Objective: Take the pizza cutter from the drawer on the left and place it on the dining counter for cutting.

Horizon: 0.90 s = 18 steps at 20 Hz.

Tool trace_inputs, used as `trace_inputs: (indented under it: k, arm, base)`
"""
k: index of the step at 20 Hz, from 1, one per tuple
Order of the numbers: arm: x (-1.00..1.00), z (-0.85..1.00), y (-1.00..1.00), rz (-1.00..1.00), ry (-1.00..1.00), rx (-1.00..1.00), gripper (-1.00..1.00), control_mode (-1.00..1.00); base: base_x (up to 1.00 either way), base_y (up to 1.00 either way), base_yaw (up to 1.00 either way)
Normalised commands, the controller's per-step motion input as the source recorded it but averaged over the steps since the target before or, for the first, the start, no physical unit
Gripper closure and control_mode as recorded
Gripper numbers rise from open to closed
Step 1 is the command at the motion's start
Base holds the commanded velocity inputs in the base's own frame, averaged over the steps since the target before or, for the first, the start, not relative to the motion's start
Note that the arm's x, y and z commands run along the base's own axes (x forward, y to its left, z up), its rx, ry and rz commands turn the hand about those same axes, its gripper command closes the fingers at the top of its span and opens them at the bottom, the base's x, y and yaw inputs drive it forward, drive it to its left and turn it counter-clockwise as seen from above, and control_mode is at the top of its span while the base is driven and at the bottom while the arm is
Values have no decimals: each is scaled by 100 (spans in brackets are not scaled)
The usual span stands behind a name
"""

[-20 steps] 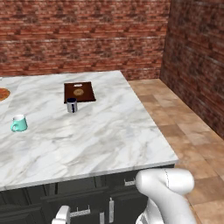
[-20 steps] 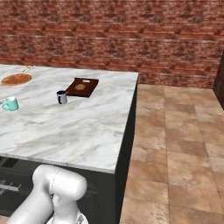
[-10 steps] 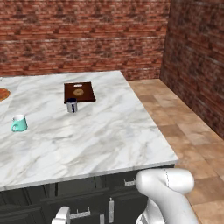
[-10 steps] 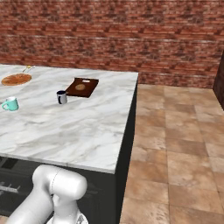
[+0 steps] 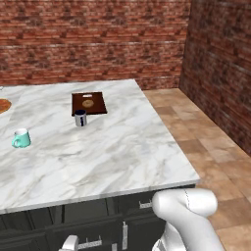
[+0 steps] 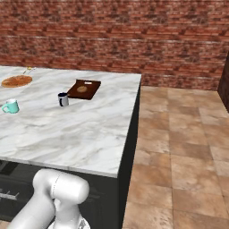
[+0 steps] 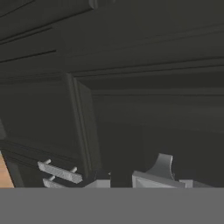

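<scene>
White marble surface with grey veins filled mid-frame above flat black cabinet fronts; a short silver bar handle showed lower left. Whether the hand gripped anything I couldn't tell.

Counter: white marble, grey veins. Cabinets beneath: black, silver bar handles. Board, upper centre of left base view: dark brown wood, tan round spot. Cup: silver and dark blue. Mug, left edge: teal. Walls: red-brown brick, pale mortar. Floor: tan-brown tiles. Arm: white.
</scene>
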Motion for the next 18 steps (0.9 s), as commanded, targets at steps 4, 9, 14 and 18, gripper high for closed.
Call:
trace_inputs:
  k: [4,9,14,18]
  arm:
    - [-57,-57,32,0,0,0,100,-100]
    - [-58,-55,33,0,0,0,100,-100]
    - [-63,-51,33,0,0,0,100,-100]
    - [-67,-47,33,0,0,0,100,-100]
  base:
    - [0,0,0]
    - [0,0,0]
    - [0,0,0]
    - [0,0,0]
